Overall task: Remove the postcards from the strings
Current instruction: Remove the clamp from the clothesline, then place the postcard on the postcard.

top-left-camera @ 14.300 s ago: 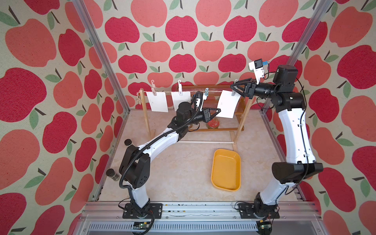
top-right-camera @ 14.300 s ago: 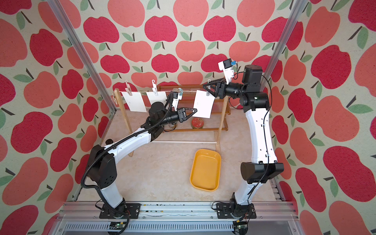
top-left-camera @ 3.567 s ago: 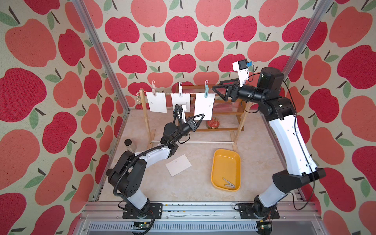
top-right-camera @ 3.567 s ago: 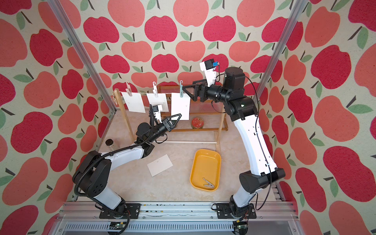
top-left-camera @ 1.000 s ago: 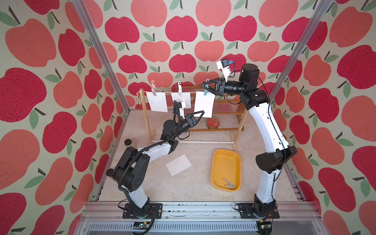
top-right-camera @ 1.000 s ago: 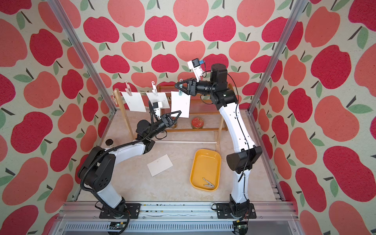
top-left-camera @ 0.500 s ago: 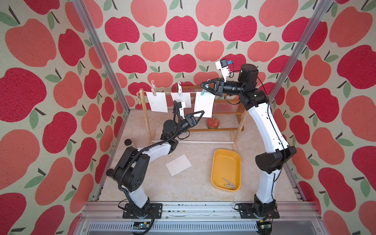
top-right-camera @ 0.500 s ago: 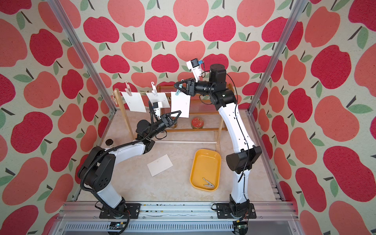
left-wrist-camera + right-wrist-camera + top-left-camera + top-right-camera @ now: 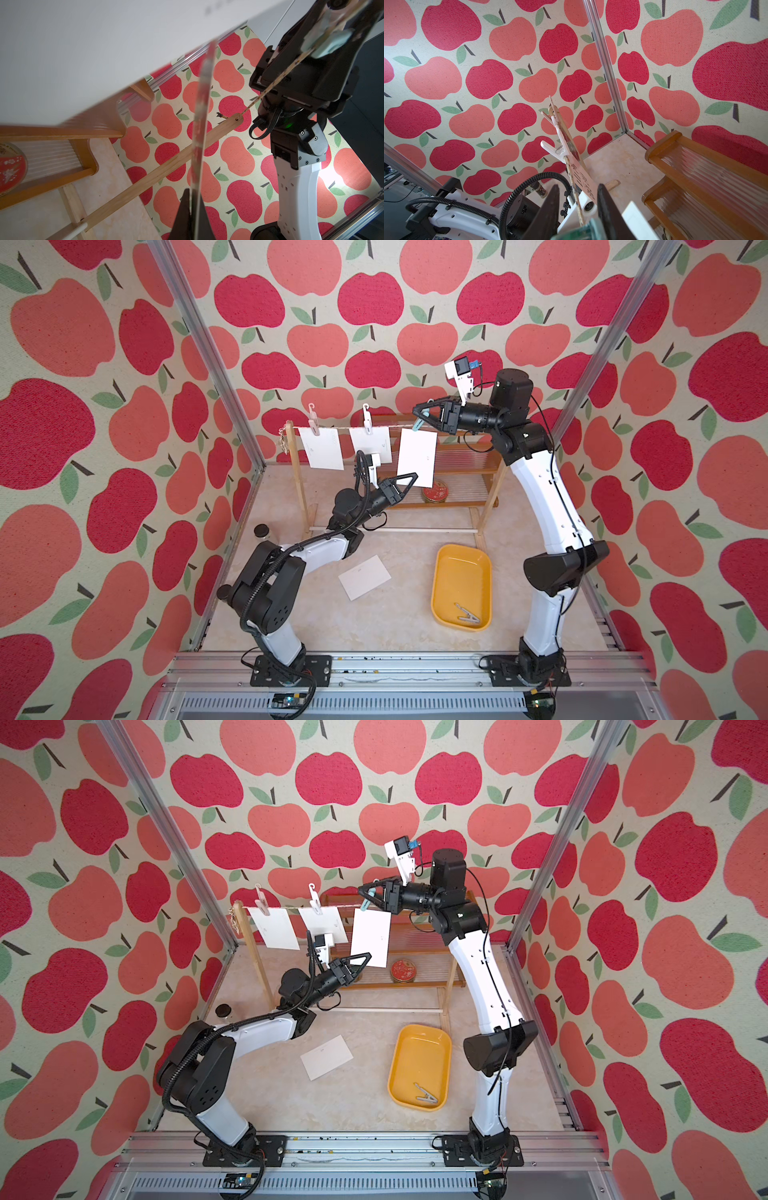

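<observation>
The left claw (image 9: 409, 480) is clenched on the lower corner of a white rectangular paper postcard (image 9: 417, 456) hanging from the thin beige twisted twine (image 9: 268, 91); the right claw (image 9: 419, 416) pinches that card's teal plastic clothes peg (image 9: 577, 231) (up on the twine). Another white postcard (image 9: 364, 577) lies flat on the beige surface (image 9: 395, 626).

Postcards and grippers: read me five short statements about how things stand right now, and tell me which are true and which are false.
1. Three postcards hang on the string. True.
2. The yellow tray is empty. False: one peg lies in it.
3. The left gripper is shut on the lower edge of the teal-pegged postcard. True.
4. The right gripper hangs open above the tray. False: it is up at the string, closed on the teal peg.
5. A loose postcard lies flat on the tabletop. True.
</observation>
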Robot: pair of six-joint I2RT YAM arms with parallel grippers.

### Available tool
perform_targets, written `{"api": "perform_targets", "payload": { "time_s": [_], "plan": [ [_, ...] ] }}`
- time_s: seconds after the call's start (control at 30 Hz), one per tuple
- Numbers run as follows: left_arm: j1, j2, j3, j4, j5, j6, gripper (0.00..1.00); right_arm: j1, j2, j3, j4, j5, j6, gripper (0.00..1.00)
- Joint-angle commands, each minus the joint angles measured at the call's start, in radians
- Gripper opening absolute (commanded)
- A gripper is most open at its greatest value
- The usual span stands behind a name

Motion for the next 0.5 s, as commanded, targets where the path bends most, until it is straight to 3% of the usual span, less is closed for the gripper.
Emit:
{"api": "perform_targets", "payload": {
  "time_s": [0.0, 0.47],
  "plan": [
    [-0.003, -0.042, -0.020, -0.013, 0.014, 0.039, 0.00, -0.012, -0.053, -0.001, 0.009, 0.019, -0.017, 0.32],
    [-0.009, -0.179, -0.098, -0.319, 0.079, 0.227, 0.00, -0.042, -0.131, -0.079, 0.062, 0.051, -0.003, 0.31]
  ]
}}
